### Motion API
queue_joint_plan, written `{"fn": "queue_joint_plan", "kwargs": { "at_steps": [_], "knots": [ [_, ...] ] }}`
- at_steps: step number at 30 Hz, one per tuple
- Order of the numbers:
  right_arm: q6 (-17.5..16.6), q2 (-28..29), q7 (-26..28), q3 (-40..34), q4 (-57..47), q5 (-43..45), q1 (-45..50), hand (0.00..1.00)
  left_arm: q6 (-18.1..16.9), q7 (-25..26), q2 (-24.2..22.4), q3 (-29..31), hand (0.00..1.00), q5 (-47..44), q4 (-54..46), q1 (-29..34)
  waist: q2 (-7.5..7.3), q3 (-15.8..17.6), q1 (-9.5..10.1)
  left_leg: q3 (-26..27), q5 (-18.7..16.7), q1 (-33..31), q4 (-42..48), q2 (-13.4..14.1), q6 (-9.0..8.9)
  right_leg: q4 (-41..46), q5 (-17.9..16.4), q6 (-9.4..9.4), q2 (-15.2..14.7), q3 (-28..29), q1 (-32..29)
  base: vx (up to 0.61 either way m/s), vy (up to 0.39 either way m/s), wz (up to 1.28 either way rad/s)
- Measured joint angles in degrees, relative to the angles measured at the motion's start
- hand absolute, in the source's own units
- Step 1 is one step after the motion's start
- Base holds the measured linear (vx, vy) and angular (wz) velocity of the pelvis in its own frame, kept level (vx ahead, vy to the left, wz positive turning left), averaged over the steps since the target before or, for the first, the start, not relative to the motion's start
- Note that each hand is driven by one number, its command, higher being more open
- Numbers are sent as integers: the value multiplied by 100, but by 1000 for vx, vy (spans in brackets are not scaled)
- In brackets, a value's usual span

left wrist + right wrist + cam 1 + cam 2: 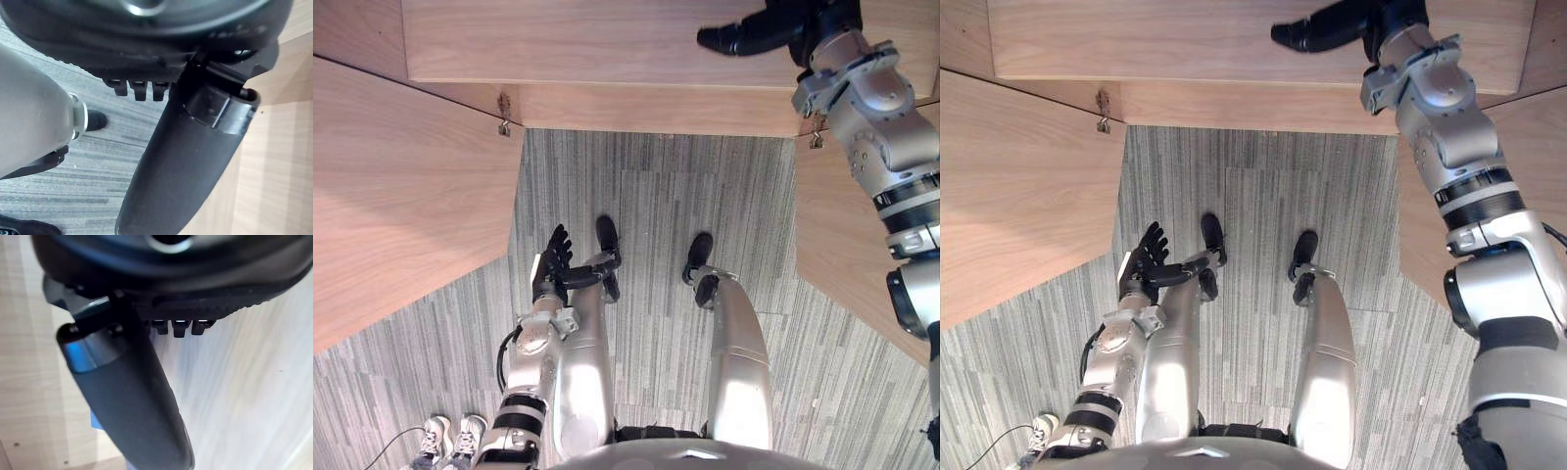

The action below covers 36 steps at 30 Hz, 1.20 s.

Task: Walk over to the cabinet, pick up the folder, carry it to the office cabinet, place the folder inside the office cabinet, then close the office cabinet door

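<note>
The wooden office cabinet (pixel 607 44) stands open in front of me, and its light shelf board fills the top of both eye views. My right hand (pixel 744 37) is raised over that board with its thumb pointing left and its fingers reaching forward, out of the top of the view. In the right wrist view the thumb (pixel 127 401) lies against pale wood, and a small blue patch (pixel 95 421) shows behind it; I cannot tell what it is. My left hand (pixel 553 262) hangs low beside my leg, open with fingers spread, holding nothing.
The left cabinet door (pixel 401 206) and the right door (pixel 837 245) both swing out toward me, with hinges (pixel 504 116) at the inner corners. Grey striped carpet (pixel 656 206) lies between them. A person's white shoes (pixel 450 436) stand at the lower left.
</note>
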Motion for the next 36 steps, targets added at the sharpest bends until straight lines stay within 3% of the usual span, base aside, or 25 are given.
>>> {"fn": "queue_joint_plan", "kwargs": {
  "at_steps": [11,19,20,22,28,32,36],
  "knots": [
    [-49,-726,1031,1127,-1201,-235,585,100,-1,-235,112,13,100,159,57,1,-191,-91,19,31,-5,20,-18,7,5,3,-2,1,0,15,0,5,40,-1],
    [-65,-769,1368,1205,-1700,-221,1335,100,-2,-309,249,36,100,228,-20,12,-318,-162,136,55,-9,84,-45,4,1,-2,-5,1,-2,32,41,11,41,-1],
    [-64,-753,1393,1205,-1721,-220,1428,0,-2,-314,249,36,100,228,-21,17,-318,-162,152,57,-9,97,-53,3,1,-7,-5,1,-2,31,55,17,39,1],
    [-50,-590,1437,1046,-1834,-203,1769,0,-2,-313,242,65,100,228,-78,90,-318,-162,171,57,-8,120,-63,-2,2,-19,-6,2,-4,27,82,20,49,1],
    [-143,782,861,-992,-2277,237,2690,0,-2,-224,92,361,100,226,-216,214,-318,-162,178,76,-90,110,-9,7,2,-50,-11,8,-6,36,77,7,38,-1],
    [-683,1742,11,-2353,-2708,226,2723,0,1,-63,-180,497,100,225,-215,155,-317,-161,183,97,-152,39,132,18,53,-20,-23,28,-20,59,49,15,44,-3],
    [-1035,2123,-490,-2658,-2983,-72,2699,0,5,27,-347,620,100,227,-215,33,-313,-163,175,153,-283,-52,322,28,73,103,-78,70,-48,141,-59,24,51,-6]
  ]
}}
